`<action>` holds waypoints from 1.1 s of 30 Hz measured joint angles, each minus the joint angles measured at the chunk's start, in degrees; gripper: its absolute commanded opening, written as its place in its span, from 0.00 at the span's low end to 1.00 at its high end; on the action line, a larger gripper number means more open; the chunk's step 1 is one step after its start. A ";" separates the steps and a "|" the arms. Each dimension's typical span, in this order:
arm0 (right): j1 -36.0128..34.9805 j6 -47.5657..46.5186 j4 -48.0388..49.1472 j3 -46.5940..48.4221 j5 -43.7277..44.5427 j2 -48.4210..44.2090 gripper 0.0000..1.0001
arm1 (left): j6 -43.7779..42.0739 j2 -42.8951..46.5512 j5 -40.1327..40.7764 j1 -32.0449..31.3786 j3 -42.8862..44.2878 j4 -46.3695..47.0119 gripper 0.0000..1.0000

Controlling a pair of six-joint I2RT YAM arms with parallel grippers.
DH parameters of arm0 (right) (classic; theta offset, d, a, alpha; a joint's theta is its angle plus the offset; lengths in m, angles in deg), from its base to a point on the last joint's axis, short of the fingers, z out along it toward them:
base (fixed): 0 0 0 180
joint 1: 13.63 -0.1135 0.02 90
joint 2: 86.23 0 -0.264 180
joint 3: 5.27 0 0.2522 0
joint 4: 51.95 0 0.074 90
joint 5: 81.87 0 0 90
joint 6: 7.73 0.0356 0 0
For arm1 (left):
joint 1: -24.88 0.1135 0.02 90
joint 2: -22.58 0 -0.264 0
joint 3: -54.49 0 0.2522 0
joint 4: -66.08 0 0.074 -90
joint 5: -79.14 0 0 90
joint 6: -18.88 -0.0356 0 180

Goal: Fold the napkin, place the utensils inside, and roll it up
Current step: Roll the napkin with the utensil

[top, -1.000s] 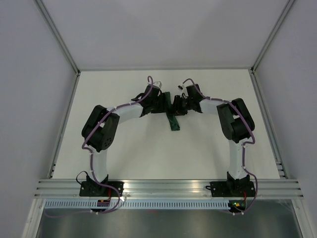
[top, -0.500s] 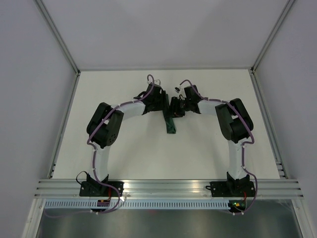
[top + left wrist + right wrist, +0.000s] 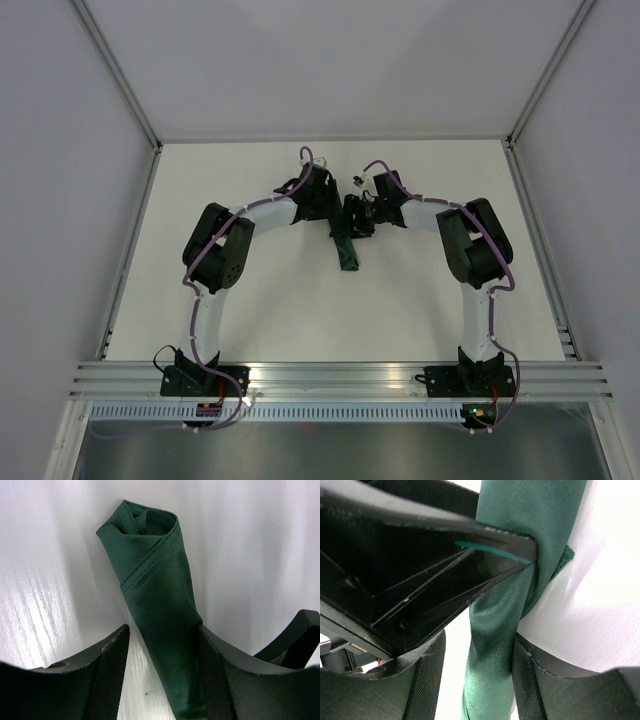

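Your left hand (image 3: pixel 161 640) stood partly open astride the dark green rolled cloth napkin (image 3: pixel 155 570), with one pad touching it and a gap at the other. Your right hand (image 3: pixel 477 650) straddled the same roll just as loosely, clamping nothing. The roll lay on the white counter (image 3: pixel 260 540), mid-frame in the overhead view; no fork showed. To finish well, I judge you needed even pressure, with the outer flap tucked under.

Seen from above, the napkin (image 3: pixel 349 255) is too small to show its folds, but its far end shows between the two grippers. The left wrist view cuts off its near end. The right wrist view cuts off both ends, and a black block (image 3: pixel 420 555) covers part of it. Whatever is inside the roll cannot be seen.
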 measured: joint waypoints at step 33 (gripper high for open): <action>2.62 -4.04 -6.32 -1.66 4.57 -3.61 0.26 | -0.11 -4.68 -1.64 -0.28 7.43 -2.89 0.58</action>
